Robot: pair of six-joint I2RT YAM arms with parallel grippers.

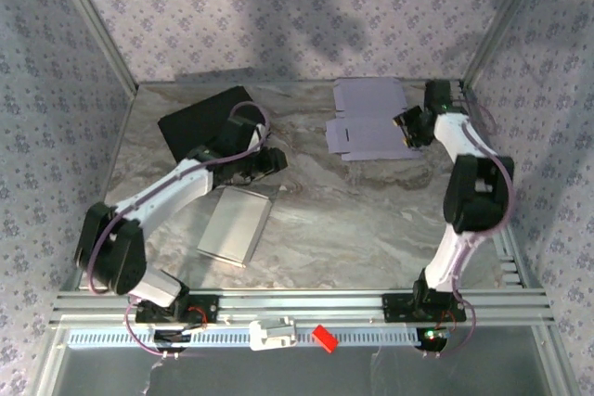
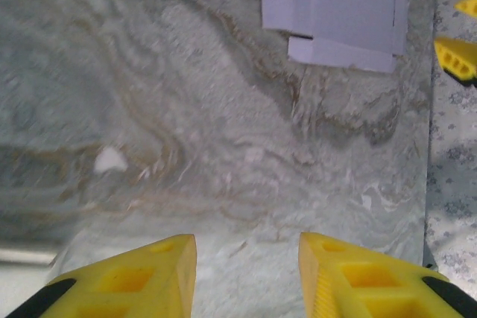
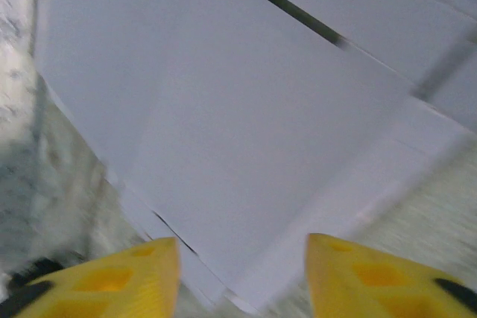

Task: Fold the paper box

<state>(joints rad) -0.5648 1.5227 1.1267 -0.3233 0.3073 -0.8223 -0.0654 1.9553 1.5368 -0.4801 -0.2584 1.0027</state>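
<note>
**Q:** Status on the fold?

**A:** Not begun, by my read. Near side first: the left gripper (image 2: 247,247) has its jaws apart with nothing between them, only bare bench (image 1: 353,220) beneath. The right gripper (image 3: 242,251) also has its jaws apart. It hangs over one edge of the paper box (image 3: 246,109), and the sheet lies just ahead of and below its fingertips. I see no clamp on it. The box is a flat blank with its slits and flaps unraised. It sits well ahead of the left gripper, off to that gripper's right.

**Q:** What's left?

**A:** All of it, I judge: every wall and flap has yet to be raised and tucked.

**Q:** Counts?

**A:** Two grippers. One grey flat slab (image 1: 234,226), nearer than the left gripper. One paper box, as far as I can tell. One black sheet (image 1: 200,118), just beyond the left gripper, on its left.
</note>
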